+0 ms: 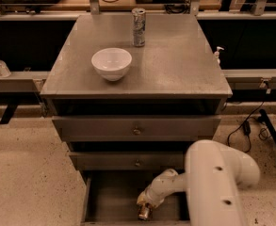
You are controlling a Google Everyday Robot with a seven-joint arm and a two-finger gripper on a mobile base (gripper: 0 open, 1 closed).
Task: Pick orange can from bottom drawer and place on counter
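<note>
The bottom drawer (109, 201) is pulled open at the foot of the grey cabinet and shows its dark floor. My white arm reaches down into it from the right. My gripper (144, 207) is low in the drawer near its front middle. A small orange-copper shape, the orange can (143, 214), shows right under the gripper's tip and is partly hidden by it. The counter (175, 65) is the flat grey top of the cabinet, well above the gripper.
A white bowl (111, 63) sits at the front left of the counter. A tall slim silver patterned can (138, 27) stands at its back middle. Two upper drawers with knobs (136, 130) are shut. Cables (243, 126) lie on the floor to the right.
</note>
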